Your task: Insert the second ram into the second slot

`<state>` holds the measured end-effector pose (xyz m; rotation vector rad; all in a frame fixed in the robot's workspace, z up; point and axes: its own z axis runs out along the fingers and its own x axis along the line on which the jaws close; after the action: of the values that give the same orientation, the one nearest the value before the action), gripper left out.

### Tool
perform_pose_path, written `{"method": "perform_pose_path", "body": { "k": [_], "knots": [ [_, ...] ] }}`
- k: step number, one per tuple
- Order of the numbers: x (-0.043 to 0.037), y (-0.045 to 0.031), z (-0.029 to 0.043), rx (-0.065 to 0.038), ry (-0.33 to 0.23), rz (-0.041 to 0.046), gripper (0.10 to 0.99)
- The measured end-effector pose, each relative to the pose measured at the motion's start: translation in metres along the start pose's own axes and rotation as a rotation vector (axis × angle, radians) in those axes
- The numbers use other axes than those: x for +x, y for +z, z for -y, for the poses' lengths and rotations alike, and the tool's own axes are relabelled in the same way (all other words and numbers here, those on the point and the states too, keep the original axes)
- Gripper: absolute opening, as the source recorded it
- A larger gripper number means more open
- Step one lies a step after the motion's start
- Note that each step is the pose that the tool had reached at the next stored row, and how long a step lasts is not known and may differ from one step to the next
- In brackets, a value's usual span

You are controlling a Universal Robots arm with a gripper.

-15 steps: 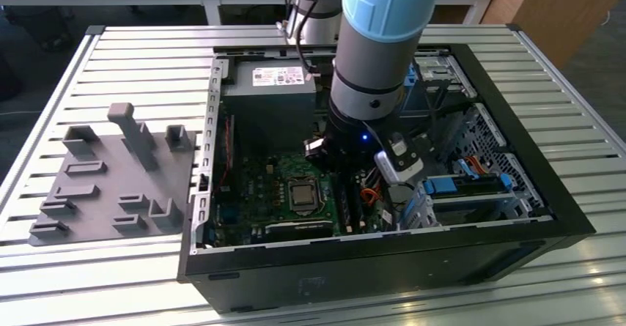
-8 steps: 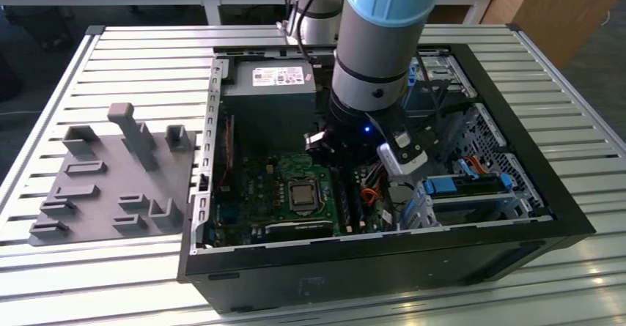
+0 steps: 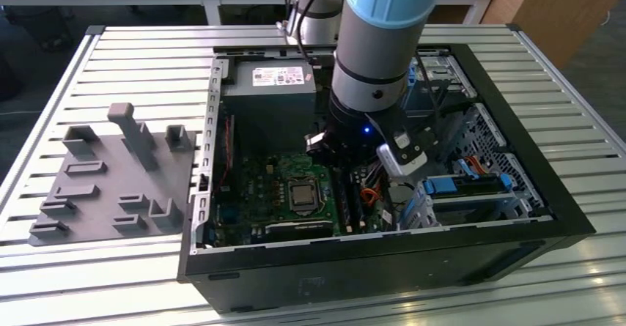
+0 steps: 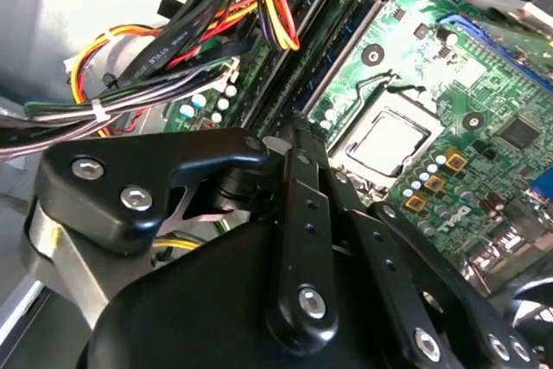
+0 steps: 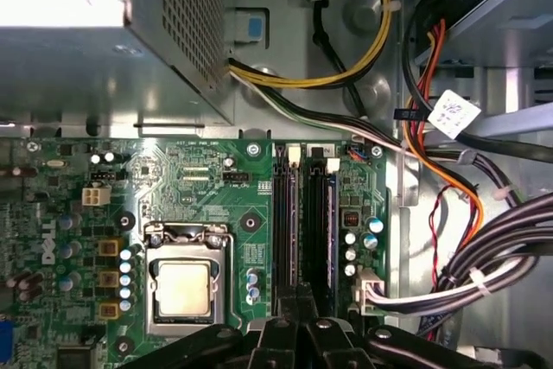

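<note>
First wrist view: pincer (image 5: 298,300) parked right over the RAM slots (image 5: 304,213)

Fingers look pressed together at 6 o'clock, probably pushing the second ram (image 5: 331,222) down to seat it.

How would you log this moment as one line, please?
end effector: low over RAM slots | motherboard: CPU socket exposed | power supply: in case

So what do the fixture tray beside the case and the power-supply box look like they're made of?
Fixture tray: probably matte grey plastic, with uniform dull blocky posts and no glare. Power-supply box: bare sheet metal, going by its perforated vent grid and bright reflective sheen.
</note>
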<state>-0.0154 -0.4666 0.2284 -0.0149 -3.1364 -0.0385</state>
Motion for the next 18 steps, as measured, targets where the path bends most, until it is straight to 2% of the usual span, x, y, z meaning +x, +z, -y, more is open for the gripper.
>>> {"method": "perform_pose_path", "body": {
  "k": [4,12,18],
  "knots": [
    [0.0,0.0059,0.0002,0.0,0.0,0.0001,0.106],
    [0.0,0.0129,0.0004,0.001,0.0,-0.0003,0.106],
    [0.0,0.013,0.0003,-0.001,0.0,0.0001,0.106]
  ]
}}
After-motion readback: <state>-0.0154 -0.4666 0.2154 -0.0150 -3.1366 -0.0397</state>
